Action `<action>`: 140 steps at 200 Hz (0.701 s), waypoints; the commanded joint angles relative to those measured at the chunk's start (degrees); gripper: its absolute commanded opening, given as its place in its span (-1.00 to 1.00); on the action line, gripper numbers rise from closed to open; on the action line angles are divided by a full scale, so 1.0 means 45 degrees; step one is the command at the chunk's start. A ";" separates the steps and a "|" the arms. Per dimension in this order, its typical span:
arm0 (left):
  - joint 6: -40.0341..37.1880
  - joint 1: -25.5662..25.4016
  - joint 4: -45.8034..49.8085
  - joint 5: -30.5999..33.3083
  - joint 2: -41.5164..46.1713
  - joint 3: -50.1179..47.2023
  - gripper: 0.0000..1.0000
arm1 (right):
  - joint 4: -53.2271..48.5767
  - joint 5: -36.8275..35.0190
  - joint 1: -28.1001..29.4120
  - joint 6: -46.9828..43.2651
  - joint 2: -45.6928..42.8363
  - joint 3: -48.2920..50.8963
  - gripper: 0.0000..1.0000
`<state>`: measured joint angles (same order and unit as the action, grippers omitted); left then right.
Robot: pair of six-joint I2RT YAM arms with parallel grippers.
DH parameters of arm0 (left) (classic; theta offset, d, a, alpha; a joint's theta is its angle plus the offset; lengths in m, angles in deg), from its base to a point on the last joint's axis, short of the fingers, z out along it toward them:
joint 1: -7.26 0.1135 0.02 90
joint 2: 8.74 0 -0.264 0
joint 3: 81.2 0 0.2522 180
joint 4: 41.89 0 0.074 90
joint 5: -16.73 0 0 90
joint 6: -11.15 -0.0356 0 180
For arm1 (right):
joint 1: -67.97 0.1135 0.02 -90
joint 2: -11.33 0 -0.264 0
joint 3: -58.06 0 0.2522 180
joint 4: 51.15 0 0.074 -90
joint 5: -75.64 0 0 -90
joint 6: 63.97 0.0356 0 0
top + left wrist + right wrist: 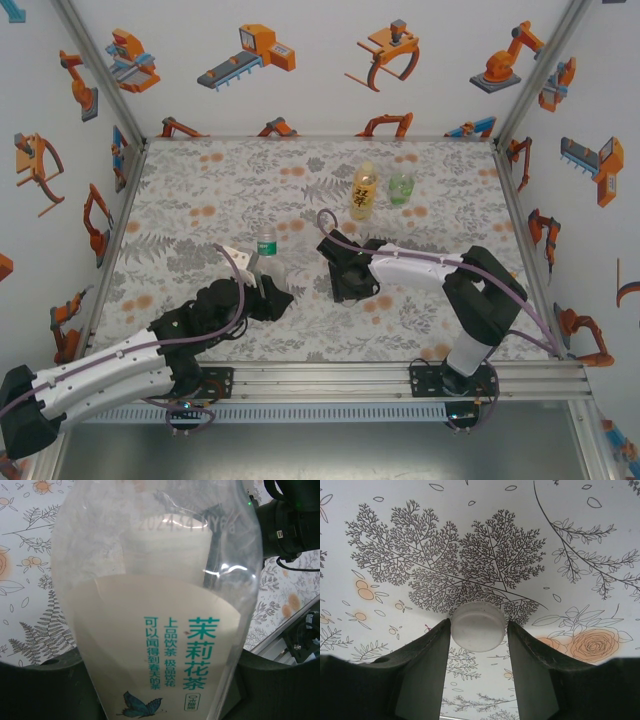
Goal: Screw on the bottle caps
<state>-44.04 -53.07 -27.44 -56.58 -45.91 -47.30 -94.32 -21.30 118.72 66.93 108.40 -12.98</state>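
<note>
White round plastic cap (477, 626) is between the right gripper's open fingers; the left gripper (268, 290) clamps the upright clear plastic bottle (266, 260) just leftward.

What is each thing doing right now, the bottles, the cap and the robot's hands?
clear bottle, held by the left hand
white cap, between the right hand's open fingers
amber bottle, standing upright, untouched
green bottle, standing upright, untouched
left hand, shut on the clear bottle
right hand, open around the white cap
</note>
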 commanded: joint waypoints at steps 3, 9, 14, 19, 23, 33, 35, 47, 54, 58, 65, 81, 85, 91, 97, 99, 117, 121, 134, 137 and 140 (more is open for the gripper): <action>0.0147 0.0029 -0.0469 -0.0115 -0.0069 0.0427 -0.70 | -0.0446 0.0116 0.0111 0.0282 0.0029 -0.0196 -0.04; 0.0136 0.0037 -0.0487 -0.0115 -0.0092 0.0427 -0.70 | -0.0409 0.0117 0.0111 0.0299 0.0028 -0.0176 -0.05; 0.0136 0.0033 -0.0504 -0.0110 -0.0100 0.0427 -0.70 | -0.0389 0.0126 0.0111 0.0284 0.0029 -0.0178 -0.06; 0.0146 0.0040 -0.0514 -0.0115 -0.0135 0.0427 -0.70 | -0.0379 0.0117 0.0111 0.0284 0.0039 -0.0178 -0.07; 0.0147 0.0040 -0.0505 -0.0134 -0.0134 0.0436 -0.70 | -0.0370 0.0116 0.0109 0.0280 0.0048 -0.0170 -0.08; 0.0136 0.0032 -0.0514 -0.0136 -0.0136 0.0446 -0.70 | -0.0359 0.0132 0.0111 0.0275 0.0065 -0.0181 -0.13; 0.0126 0.0040 -0.0507 -0.0149 -0.0138 0.0456 -0.70 | -0.0359 0.0125 0.0111 0.0282 0.0067 -0.0167 -0.14; 0.0102 0.0029 -0.0485 -0.0154 -0.0131 0.0480 -0.71 | -0.0359 0.0119 0.0111 0.0276 0.0049 -0.0168 -0.18; 0.0080 0.0041 -0.0485 -0.0171 -0.0149 0.0481 -0.71 | -0.0378 0.0099 0.0111 0.0285 0.0010 -0.0177 -0.19; 0.0050 0.0045 -0.0451 -0.0188 -0.0126 0.0474 -0.71 | -0.0393 0.0087 0.0111 0.0254 -0.0033 -0.0200 -0.20; -0.0060 0.0034 -0.0442 -0.0236 -0.0110 0.0485 -0.71 | -0.0432 0.0041 0.0111 0.0217 -0.0126 -0.0190 -0.22; -0.0582 0.0032 -0.0356 -0.0486 -0.0061 0.0591 -0.72 | -0.0593 -0.0121 0.0111 0.0083 -0.0513 -0.0253 -0.28; -0.0757 0.0038 -0.0298 -0.0581 -0.0034 0.0643 -0.72 | -0.0653 -0.0158 0.0111 0.0036 -0.0648 -0.0274 -0.29; -0.1069 0.0033 -0.0117 -0.0718 -0.0018 0.0769 -0.72 | -0.0704 -0.0207 0.0094 -0.0092 -0.0869 -0.0283 -0.30; -0.1431 0.0037 0.0147 -0.0922 0.0000 0.0915 -0.72 | -0.0790 -0.0238 0.0091 -0.0213 -0.1140 -0.0325 -0.31; -0.1574 0.0041 0.0235 -0.1005 0.0008 0.0968 -0.72 | -0.0799 -0.0241 0.0091 -0.0250 -0.1240 -0.0320 -0.32; -0.3072 0.0041 0.1162 -0.1916 -0.0001 0.1548 -0.79 | -0.0924 -0.0168 0.0072 -0.0849 -0.2243 -0.0405 -0.34; -0.3446 0.0031 0.1407 -0.2164 -0.0017 0.1701 -0.82 | -0.0930 -0.0144 0.0055 -0.0955 -0.2406 -0.0430 -0.35; -0.4669 0.0035 0.2247 -0.2877 -0.0125 0.2231 -0.88 | -0.1061 -0.0051 0.0014 -0.1430 -0.3222 -0.0518 -0.37; -0.4944 0.0035 0.2471 -0.3016 -0.0154 0.2378 -0.88 | -0.1089 0.0015 0.0013 -0.1563 -0.3410 -0.0539 -0.37; -0.5218 0.0037 0.2692 -0.3131 -0.0185 0.2519 -0.88 | -0.1098 0.0101 0.0001 -0.1716 -0.3565 -0.0544 -0.37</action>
<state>-54.84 -53.07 -22.28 -63.40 -46.57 -41.46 -97.07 -21.32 118.76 64.35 99.05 -13.37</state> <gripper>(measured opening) 0.545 0.423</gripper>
